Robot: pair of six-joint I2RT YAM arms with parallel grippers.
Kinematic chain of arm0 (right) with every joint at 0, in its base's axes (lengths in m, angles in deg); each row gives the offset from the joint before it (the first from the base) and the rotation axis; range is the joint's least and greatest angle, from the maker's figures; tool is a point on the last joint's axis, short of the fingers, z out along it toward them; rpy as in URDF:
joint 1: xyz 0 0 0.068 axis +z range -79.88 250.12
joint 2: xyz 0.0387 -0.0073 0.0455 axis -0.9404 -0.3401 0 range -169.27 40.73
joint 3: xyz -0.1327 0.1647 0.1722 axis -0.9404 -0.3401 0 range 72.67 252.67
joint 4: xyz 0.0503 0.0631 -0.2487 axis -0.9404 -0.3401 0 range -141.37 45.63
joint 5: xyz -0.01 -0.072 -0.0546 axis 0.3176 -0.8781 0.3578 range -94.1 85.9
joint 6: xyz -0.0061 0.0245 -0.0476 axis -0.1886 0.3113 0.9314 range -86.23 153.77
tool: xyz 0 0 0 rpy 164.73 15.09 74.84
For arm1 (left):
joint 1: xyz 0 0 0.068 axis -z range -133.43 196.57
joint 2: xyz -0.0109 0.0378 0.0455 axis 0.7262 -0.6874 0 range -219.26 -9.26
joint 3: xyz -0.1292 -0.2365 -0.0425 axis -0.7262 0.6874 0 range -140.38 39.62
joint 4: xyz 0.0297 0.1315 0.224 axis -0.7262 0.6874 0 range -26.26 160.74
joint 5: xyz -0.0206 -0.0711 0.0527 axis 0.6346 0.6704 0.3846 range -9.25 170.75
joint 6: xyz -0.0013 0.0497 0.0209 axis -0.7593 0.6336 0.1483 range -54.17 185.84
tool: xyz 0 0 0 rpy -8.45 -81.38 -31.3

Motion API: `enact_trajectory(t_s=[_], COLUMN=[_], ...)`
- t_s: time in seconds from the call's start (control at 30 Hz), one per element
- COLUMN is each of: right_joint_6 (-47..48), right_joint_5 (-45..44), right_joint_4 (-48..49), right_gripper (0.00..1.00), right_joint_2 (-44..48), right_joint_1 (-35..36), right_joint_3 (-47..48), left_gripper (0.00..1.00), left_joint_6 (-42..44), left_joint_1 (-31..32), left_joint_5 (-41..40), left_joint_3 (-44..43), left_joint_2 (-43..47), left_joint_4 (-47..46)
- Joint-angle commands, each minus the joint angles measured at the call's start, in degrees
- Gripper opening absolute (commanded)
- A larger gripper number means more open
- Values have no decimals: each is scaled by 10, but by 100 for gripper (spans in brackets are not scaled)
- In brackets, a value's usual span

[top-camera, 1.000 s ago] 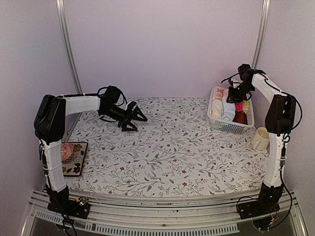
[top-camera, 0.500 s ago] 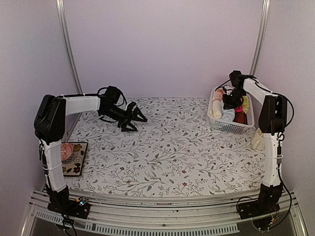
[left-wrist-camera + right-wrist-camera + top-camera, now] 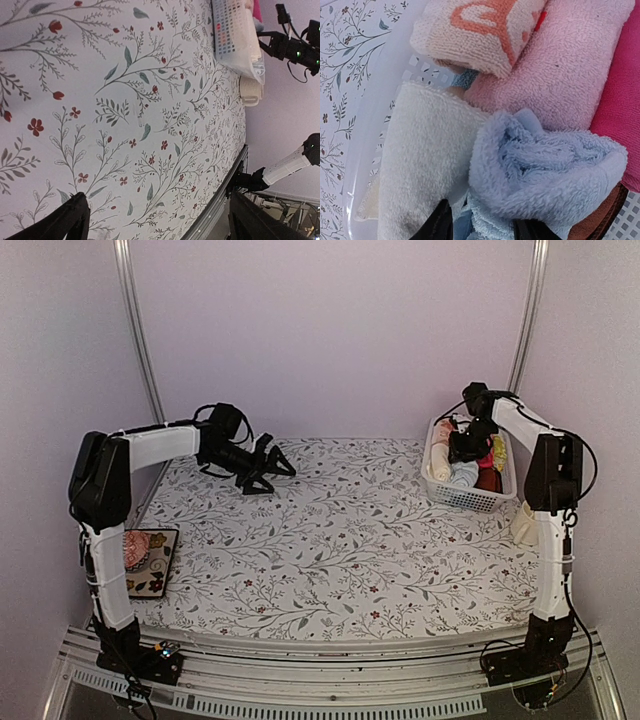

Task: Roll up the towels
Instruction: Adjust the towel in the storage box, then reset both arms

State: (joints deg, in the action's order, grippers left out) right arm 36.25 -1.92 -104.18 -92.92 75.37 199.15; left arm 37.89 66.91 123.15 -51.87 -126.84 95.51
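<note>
Our right gripper (image 3: 482,227) is down in the basket (image 3: 440,485), fingers parted around the light blue towel (image 3: 545,170) among the other rolled towels. The left gripper (image 3: 268,472) hovers open over the tablecloth (image 3: 350,540). Either we're fetching this towel or dropping it off; we can't tell.

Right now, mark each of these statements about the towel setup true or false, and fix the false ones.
1. The right gripper is down in the white basket, its fingers around the light blue towel. True.
2. The left gripper holds a towel. False: it is open and empty, above the floral tablecloth.
3. A towel lies spread flat in the middle of the table. False: the middle shows only bare cloth; the towels are in the basket.
4. A cream towel lies beside the light blue towel. True.
5. The basket sits at the far left of the table. False: it is at the far right.
</note>
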Motion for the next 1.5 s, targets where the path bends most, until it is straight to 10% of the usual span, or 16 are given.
enact_trajectory(t_s=[0.0,0.23,0.33,0.87,1.2,1.47], right_joint_6=[27,44,45,11,-22,-44], right_joint_5=[-7,-21,-22,11,-8,-19], right_joint_4=[-15,27,43,400,422,417], right_gripper=[46,59,100,99,99,99], right_joint_2=[59,148,197,655,812,920], right_joint_1=[0,5,5,4,5,5], right_joint_3=[7,-16,-53,-597,-718,-788], left_gripper=[97,97,97,97,97,97], left_joint_6=[13,43,85,225,266,286], left_joint_1=[-9,-9,-13,-83,-97,-106], left_joint_5=[-18,-95,-163,-333,-413,-431], left_joint_3=[-59,-139,-166,26,353,454], left_joint_2=[-10,-25,-12,213,451,535], left_joint_4=[9,45,60,-104,-321,-342])
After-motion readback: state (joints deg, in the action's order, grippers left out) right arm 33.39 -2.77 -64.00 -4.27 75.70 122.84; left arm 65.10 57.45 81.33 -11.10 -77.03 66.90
